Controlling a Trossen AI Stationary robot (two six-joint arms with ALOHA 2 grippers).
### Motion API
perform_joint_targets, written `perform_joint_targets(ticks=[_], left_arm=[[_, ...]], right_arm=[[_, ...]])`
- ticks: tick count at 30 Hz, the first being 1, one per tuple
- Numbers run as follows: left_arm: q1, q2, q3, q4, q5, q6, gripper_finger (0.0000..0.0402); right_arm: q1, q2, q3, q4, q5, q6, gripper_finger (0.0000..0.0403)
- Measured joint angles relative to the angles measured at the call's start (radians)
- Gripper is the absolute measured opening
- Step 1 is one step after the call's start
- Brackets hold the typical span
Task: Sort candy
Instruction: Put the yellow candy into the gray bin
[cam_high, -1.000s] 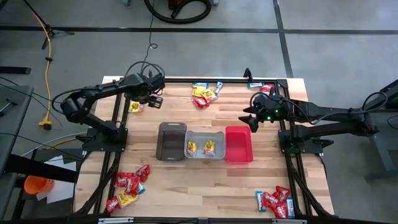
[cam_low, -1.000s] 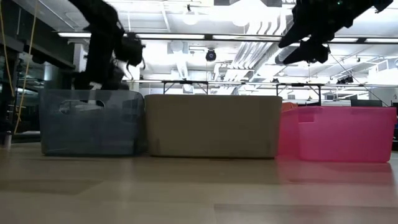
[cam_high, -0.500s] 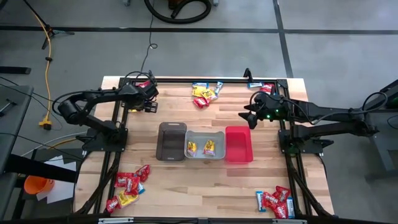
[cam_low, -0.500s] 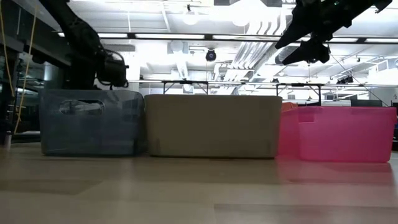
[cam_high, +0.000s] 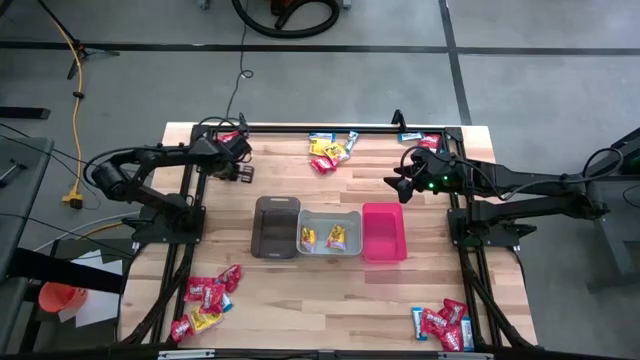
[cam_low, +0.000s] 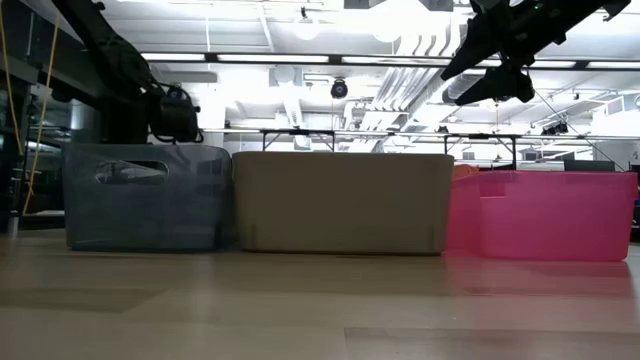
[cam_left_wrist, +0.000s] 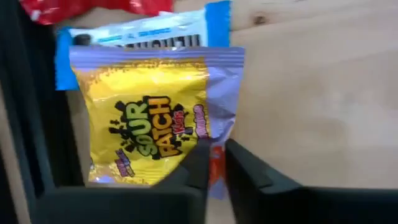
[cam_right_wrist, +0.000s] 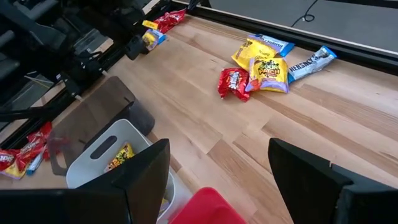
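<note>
1. Left gripper (cam_left_wrist: 211, 163) at table's ten o'clock, pinching lower edge of yellow Sour Patch Kids packet (cam_left_wrist: 149, 121).
2. Right gripper (cam_high: 392, 183) spread wide, hovering at two o'clock.
3. Risk: thin corner grip, likely slipping out on lifting.

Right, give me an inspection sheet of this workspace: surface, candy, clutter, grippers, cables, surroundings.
Surface: wooden table, bare planks between the piles.
Job's things: candy piles at the far middle, near left corner and near right corner; two yellow packets in the grey bin; brown bin and pink bin look empty.
Clutter: nothing seen.
Grippers: left gripper at the far left corner, shut on the yellow Sour Patch packet; right gripper open, hovering beyond the pink bin, holding nothing.
Cables: yellow cable and black cable on the floor.
Surroundings: grey floor, orange bucket at left.
</note>
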Motion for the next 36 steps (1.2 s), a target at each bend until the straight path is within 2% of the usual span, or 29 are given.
perform_joint_targets(ticks=[3, 9, 13, 17, 22, 28, 32, 36], left_arm=[[0.0, -0.067, 0.008, -0.025, 0.05, 0.014, 0.0012], [-0.038, -0.319, 0.069, -0.044, 0.165, 0.072, 0.0001], [-0.113, -0.483, 0.117, 0.019, 0.27, 0.091, 0.0], [-0.221, -0.562, 0.151, 0.166, 0.381, 0.125, 0.0], [-0.43, -0.551, 0.159, 0.389, 0.408, 0.168, 0.0], [-0.68, -0.43, 0.16, 0.652, 0.363, 0.178, 0.0], [-0.77, -0.315, 0.16, 0.82, 0.338, 0.187, 0.0], [-0.811, -0.209, 0.16, 0.941, 0.337, 0.175, 0.0]], right_arm=[[0.0, 0.0, 0.0, 0.0, 0.0, 0.001, 0.0268], [0.0, 0.0, 0.0, 0.056, -0.008, 0.001, 0.0268], [0.0, 0.0, 0.0, 0.114, -0.009, -0.019, 0.0268], [0.0, 0.0, 0.0, 0.18, -0.01, -0.046, 0.0268], [0.0, 0.0, 0.0, 0.283, -0.012, -0.071, 0.0268], [0.0, 0.0, 0.001, 0.34, -0.013, -0.072, 0.0268], [0.001, 0.0, 0.001, 0.34, -0.016, -0.07, 0.0268], [0.001, 0.0, 0.001, 0.35, -0.058, -0.072, 0.0268]])
